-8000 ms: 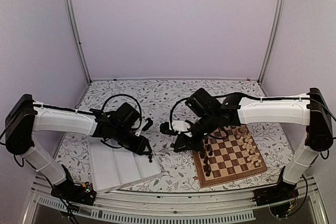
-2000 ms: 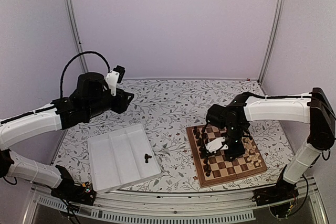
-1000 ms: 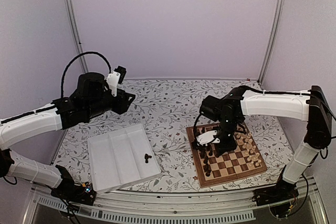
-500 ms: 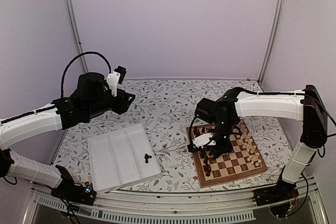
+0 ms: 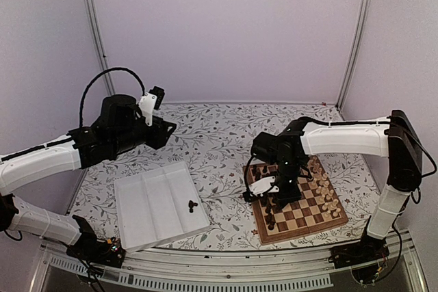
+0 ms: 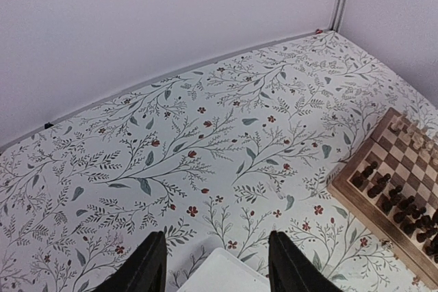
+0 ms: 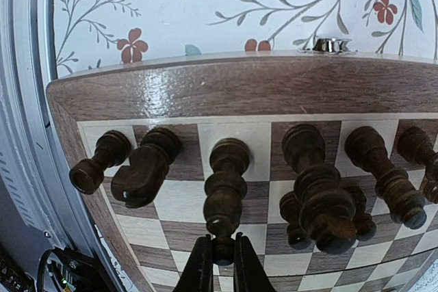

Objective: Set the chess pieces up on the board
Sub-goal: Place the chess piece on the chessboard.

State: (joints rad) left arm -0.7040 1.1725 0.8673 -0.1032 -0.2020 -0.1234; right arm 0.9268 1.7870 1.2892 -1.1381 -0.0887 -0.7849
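Observation:
The board [image 5: 308, 229] lies right of centre. Dark chess pieces [image 5: 268, 218] stand along its left edge and cream ones [image 5: 330, 200] along its right. My right gripper [image 5: 277, 195] points down over the dark side. In the right wrist view it [image 7: 223, 254] is shut on the round top of a dark piece [image 7: 223, 249] on the second row. That piece is just in front of a dark bishop [image 7: 226, 193] on the board [image 7: 239, 87]. My left gripper [image 5: 164, 128] hangs raised at the back left, open and empty [image 6: 217, 268]. Two dark pieces lie in the white tray.
The white ridged tray [image 5: 154, 210] sits left of centre; its corner [image 6: 222, 275] shows under the left fingers. The board's left corner [image 6: 356, 189] shows at the right of the left wrist view. A metal clasp [image 7: 330, 44] is on the board's outer edge. A floral cloth covers the table.
My right gripper has moved left across the board to the dark rows at its left edge. The left arm has lifted off the tray and then stayed still.

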